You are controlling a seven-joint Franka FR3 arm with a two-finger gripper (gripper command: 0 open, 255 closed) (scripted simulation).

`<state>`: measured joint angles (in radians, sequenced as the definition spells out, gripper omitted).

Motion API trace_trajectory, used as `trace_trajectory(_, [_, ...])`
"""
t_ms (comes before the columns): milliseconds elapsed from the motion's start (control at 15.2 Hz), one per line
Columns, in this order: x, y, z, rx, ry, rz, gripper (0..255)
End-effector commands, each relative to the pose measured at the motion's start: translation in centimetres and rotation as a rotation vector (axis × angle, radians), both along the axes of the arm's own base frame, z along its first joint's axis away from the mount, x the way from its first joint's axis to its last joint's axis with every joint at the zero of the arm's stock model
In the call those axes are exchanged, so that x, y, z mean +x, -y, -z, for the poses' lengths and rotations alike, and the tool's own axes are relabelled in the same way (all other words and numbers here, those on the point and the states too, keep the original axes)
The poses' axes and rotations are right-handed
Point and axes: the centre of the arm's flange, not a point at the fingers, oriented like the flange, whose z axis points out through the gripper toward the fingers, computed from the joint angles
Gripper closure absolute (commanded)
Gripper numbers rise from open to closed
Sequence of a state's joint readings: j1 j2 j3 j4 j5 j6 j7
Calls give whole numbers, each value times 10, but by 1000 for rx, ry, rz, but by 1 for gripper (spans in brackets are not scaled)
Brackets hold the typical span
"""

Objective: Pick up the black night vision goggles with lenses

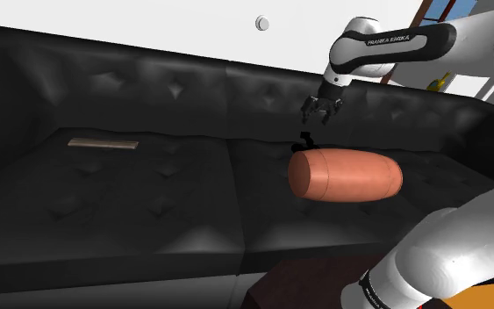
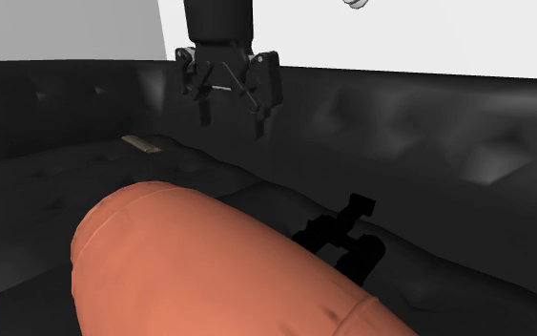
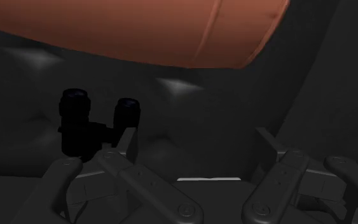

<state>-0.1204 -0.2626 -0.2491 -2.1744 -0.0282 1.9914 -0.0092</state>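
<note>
Hovering w/ fingers [image 2: 258, 122] apart, gripper [image 2: 233, 124] clears goggles [image 2: 342, 239] by bolster [image 2: 209, 277] end.

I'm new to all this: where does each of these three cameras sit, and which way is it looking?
Shoulder view: beside and a little behind the stand, looking down over the black sofa; the white arm reaches in from the right, its open gripper near the goggles.
Second exterior view: low over the seat, looking past the reddish bolster toward the backrest; the gripper hangs at the top.
Wrist view: on the hand, looking along its fingers at the goggles.
All three share goggles and bolster.
</note>
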Motion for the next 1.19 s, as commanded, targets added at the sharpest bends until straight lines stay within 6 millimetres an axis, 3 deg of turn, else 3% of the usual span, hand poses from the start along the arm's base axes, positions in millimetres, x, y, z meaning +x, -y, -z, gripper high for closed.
trace_trajectory(0, [13,20,13,0,-11,21,0])
trace_trajectory(594, [58,109,82,4,-60,116,0])
trace_trajectory(1056, [85,181,136,7,-98,190,0])
trace_trajectory(1122, [86,184,139,7,-100,193,0])
